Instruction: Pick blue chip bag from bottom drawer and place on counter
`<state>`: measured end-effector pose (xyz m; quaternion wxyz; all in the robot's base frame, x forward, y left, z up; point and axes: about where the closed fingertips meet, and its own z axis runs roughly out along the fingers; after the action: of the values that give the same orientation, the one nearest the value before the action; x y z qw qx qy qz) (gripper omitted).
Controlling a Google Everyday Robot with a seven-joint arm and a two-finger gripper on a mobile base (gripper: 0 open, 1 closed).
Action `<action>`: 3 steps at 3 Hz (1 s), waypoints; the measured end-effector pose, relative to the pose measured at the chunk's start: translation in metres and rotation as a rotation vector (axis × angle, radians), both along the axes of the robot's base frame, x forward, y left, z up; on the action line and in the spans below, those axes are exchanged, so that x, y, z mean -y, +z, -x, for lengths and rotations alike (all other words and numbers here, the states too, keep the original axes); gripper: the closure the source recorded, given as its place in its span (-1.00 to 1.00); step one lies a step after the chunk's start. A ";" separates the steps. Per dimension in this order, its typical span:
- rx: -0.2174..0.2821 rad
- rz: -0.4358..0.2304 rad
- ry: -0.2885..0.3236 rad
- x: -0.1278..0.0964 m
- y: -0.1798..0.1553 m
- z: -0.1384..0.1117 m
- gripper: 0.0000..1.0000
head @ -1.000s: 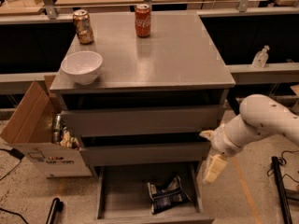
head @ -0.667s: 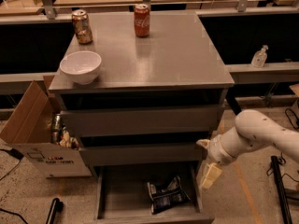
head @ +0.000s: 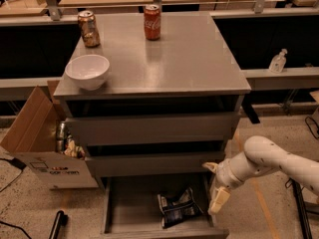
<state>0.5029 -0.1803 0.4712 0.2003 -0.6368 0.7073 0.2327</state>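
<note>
The blue chip bag [head: 177, 209] lies crumpled on the floor of the bottom drawer [head: 130, 203], right of its middle. The drawer is pulled out. My gripper [head: 215, 185] hangs at the end of the white arm over the drawer's right wall, just right of the bag and above it. Its fingers [head: 219, 201] are spread and hold nothing. The grey counter [head: 174, 63] caps the cabinet above.
On the counter stand a white bowl [head: 87, 70] at the front left, a worn can [head: 88, 28] at the back left and a red soda can [head: 152, 22] at the back. An open cardboard box [head: 37, 143] of items sits left of the cabinet. A bottle [head: 277, 61] stands on the right shelf.
My gripper has come down and a little to the left, closer to the drawer's right wall and the bag. The bag and the drawer have not moved.
</note>
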 end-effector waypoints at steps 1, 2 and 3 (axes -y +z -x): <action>0.000 -0.029 0.042 -0.007 -0.018 -0.006 -1.00; 0.047 -0.041 0.107 -0.024 -0.052 -0.013 -1.00; 0.107 -0.016 0.111 -0.035 -0.092 -0.024 -1.00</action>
<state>0.5266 -0.1457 0.3797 0.2297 -0.6849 0.6573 0.2147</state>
